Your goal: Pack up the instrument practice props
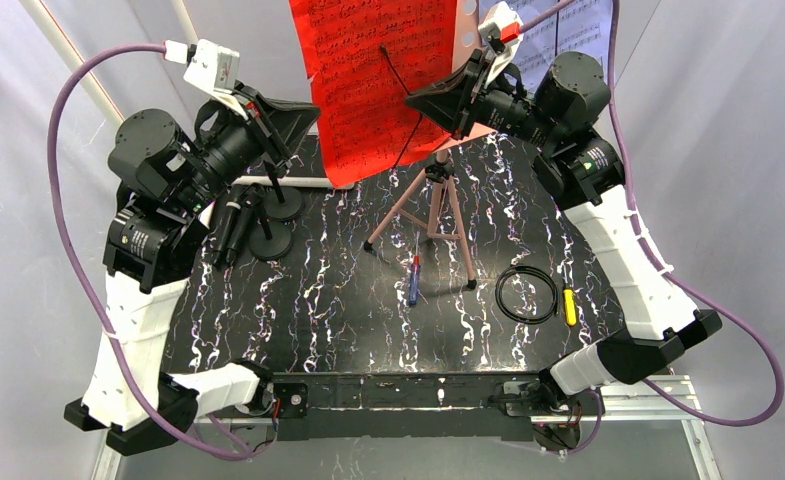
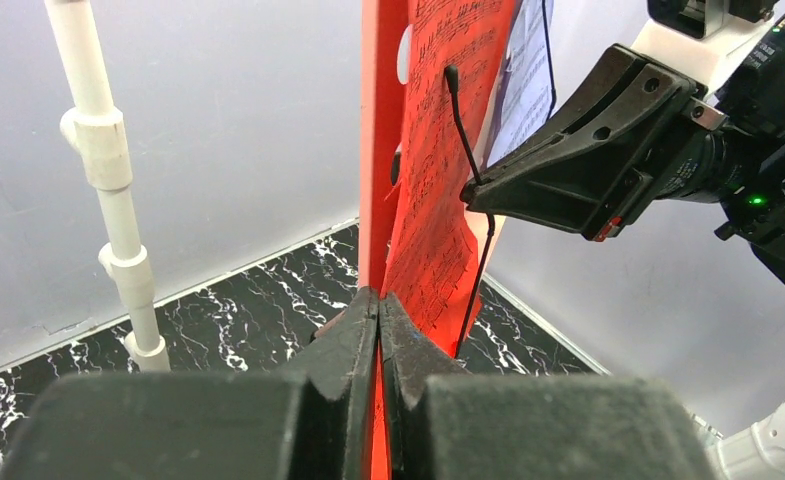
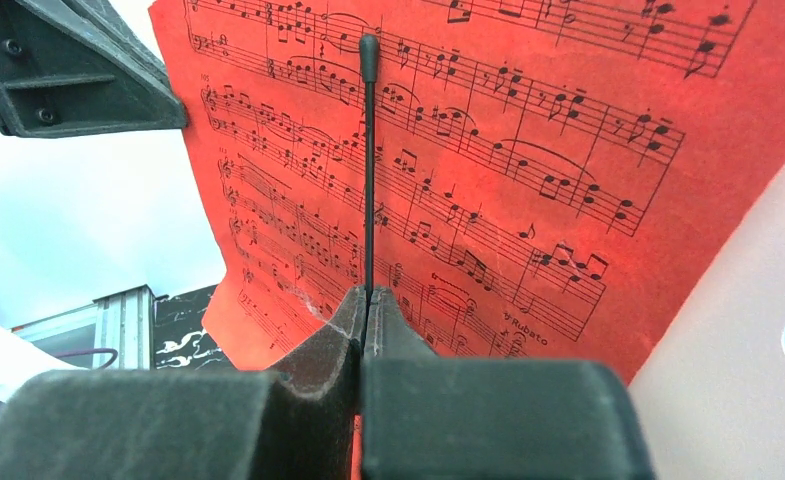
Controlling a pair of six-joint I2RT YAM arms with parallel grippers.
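**Red sheet** (image 1: pixel 363 80), top centre of the overhead view, hangs on the rack (image 2: pixel 373 120) above the tripod (image 1: pixel 435 205), which stands mid-surface (image 1: pixel 348 320).

**Left claw** (image 2: pixel 378 308): pressed together, pinching the sheet at its left edge. Whether the rack's edge is caught in the same bite cannot be told.

**Right claw** (image 3: pixel 367 298): pressed together on the thin black wire (image 3: pixel 368 160) that runs upright across the sheet's face.

A white sheet (image 1: pixel 573 35) shows behind, top right. Two mics (image 1: pixel 268 240) sit on round bases at centre left, apart from both claws and not yet packed.

**Step in hand, as judged:** freeing the red sheet from the rack.
- The right claw should first draw the wire off the paper, only far enough for the page to pass, and hold it there.
- The left claw should then pull toward the left of the frame, in the plane of the page, slowly and evenly. A pull out of that plane would likely crease or tear the paper at the pinch.
- The tripod looks light and narrow-footed, so the two claws' pulls should balance to avoid tipping it.
- If the rack moves with the sheet, the bite probably includes the rack and needs resetting.
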